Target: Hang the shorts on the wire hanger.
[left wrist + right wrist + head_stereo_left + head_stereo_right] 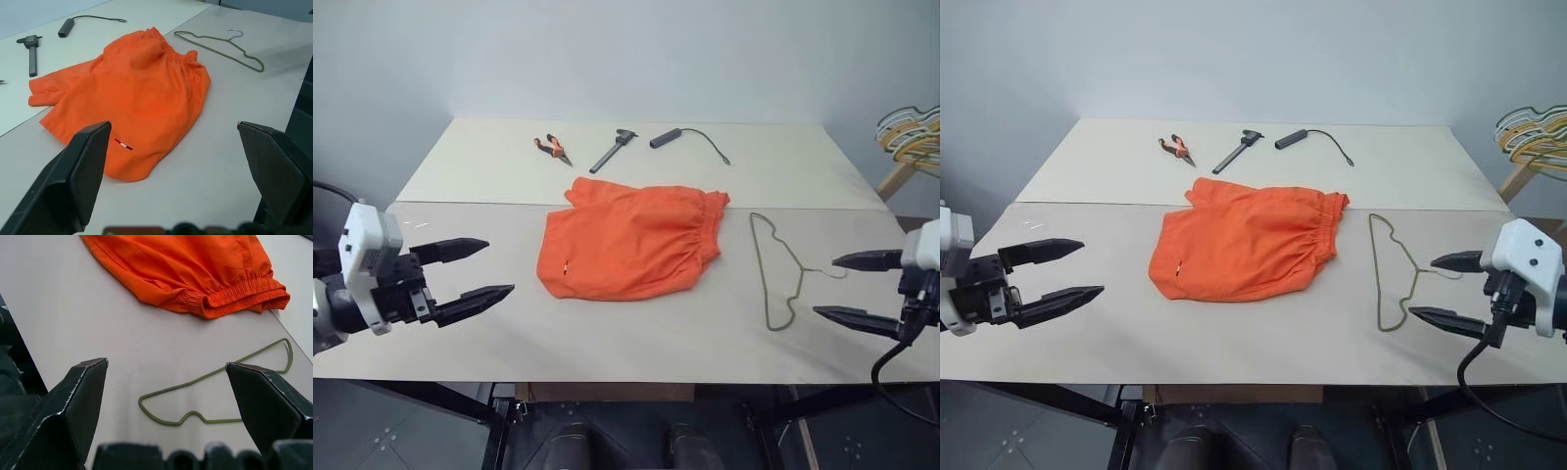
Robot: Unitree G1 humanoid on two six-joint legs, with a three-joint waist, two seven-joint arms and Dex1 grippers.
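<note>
Shorts (628,241) flat mid-table, crumpled, waistband toward hanger (776,271), which lies just to their right, apart, hook pointing right. Along far edge of table (460,333): pliers (552,148), grey tool (613,150), corded handle (668,138). Bunched coloured hangers (911,135) off right edge. Left fingers (460,248) and right fingers (869,259) spread wide, empty, hovering at either side. Small red-white tag (123,144) on shorts plain from left wrist.

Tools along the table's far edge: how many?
3, in a row beyond the shorts: orange-handled pliers toward the robot's left, a grey caliper-like tool in the middle, a dark corded handle rightmost. None seems hidden.
</note>
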